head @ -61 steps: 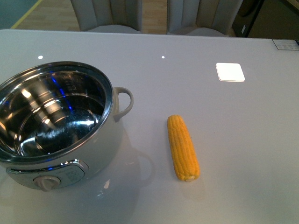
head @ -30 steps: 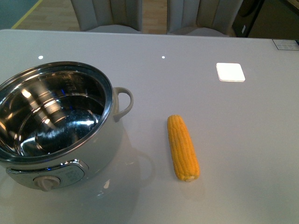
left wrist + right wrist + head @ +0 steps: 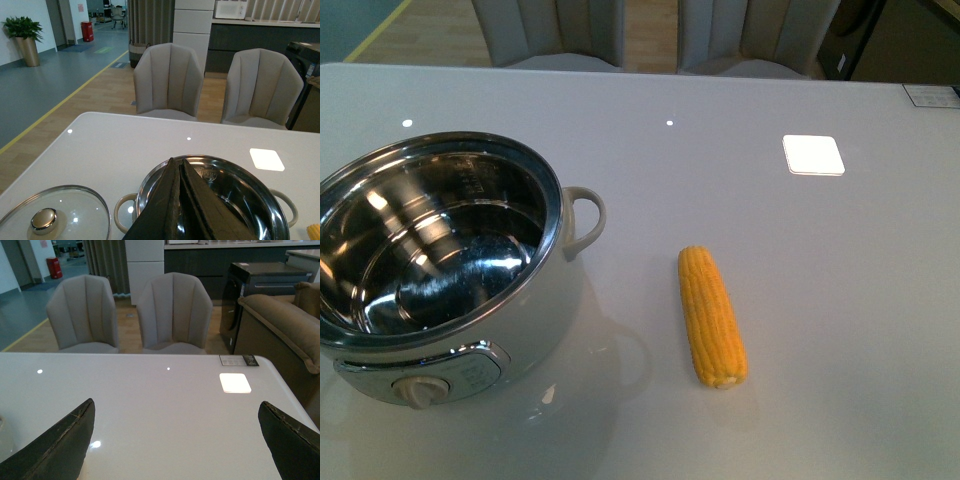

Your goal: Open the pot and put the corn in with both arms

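The pot [image 3: 535,320] stands open at the front left of the white table, its shiny steel inside empty, with a loop handle [image 3: 585,222] and a dial [image 3: 420,390]. To its right the yellow-orange corn [image 3: 712,317] lies on the table, apart from the pot. Neither arm shows in the front view. My left gripper [image 3: 177,161] is shut with nothing in it and hangs above the pot's rim [image 3: 250,172]. A glass lid [image 3: 70,210] lies flat beside the pot. My right gripper [image 3: 176,402] is wide open over bare table, holding nothing.
Two grey chairs [image 3: 170,80] stand beyond the table's far edge. A bright square patch of light [image 3: 812,154] lies on the table at the back right, and a small card [image 3: 239,360] sits near the far right corner. A sofa [image 3: 285,335] stands off the right side.
The blue glints on the pot's inner wall have gone. The pot and the corn have not moved.
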`<state>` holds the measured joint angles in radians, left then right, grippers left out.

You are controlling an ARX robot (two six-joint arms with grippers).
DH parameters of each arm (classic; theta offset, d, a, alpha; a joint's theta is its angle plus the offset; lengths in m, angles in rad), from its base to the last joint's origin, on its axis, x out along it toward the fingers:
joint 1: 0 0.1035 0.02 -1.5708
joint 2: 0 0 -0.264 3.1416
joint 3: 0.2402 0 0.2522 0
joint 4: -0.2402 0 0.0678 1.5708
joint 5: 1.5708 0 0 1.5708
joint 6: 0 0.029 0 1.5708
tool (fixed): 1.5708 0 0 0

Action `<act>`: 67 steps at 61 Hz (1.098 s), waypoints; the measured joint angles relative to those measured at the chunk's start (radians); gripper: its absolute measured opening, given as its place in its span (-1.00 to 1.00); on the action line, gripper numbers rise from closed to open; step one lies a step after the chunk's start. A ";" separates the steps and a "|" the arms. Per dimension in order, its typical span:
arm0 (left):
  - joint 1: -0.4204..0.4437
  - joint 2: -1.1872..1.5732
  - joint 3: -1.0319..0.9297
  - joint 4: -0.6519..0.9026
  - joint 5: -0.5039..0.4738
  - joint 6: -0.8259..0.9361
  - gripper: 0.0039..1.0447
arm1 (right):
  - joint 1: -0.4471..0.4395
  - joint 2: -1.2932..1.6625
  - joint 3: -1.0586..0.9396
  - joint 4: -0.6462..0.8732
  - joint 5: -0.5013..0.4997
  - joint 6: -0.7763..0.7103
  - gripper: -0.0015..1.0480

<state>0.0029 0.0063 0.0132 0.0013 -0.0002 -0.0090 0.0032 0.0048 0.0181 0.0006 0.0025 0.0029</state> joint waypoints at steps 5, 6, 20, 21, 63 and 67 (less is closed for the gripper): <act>0.000 0.000 0.000 0.000 0.000 0.000 -0.94 | 0.000 0.000 0.000 0.000 0.000 0.000 0.83; 0.000 0.000 0.000 0.000 0.000 -0.001 -0.89 | 0.000 0.000 0.000 0.000 0.000 0.000 0.83; 0.000 0.000 0.000 0.000 0.000 0.000 0.27 | 0.000 0.000 0.000 0.000 0.000 0.000 0.83; 0.000 0.000 0.000 0.000 0.000 -0.001 0.37 | 0.000 0.000 0.000 0.000 0.000 0.000 0.83; 0.000 -0.001 0.000 0.000 0.000 0.002 0.88 | 0.090 0.363 0.140 -0.353 0.300 0.299 0.83; 0.000 -0.002 0.000 0.000 0.000 0.002 0.88 | 0.097 0.415 0.143 -0.307 0.292 0.319 0.83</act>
<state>0.0029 0.0048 0.0132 0.0010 -0.0006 -0.0074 0.0998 0.4202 0.1616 -0.3065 0.2947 0.3218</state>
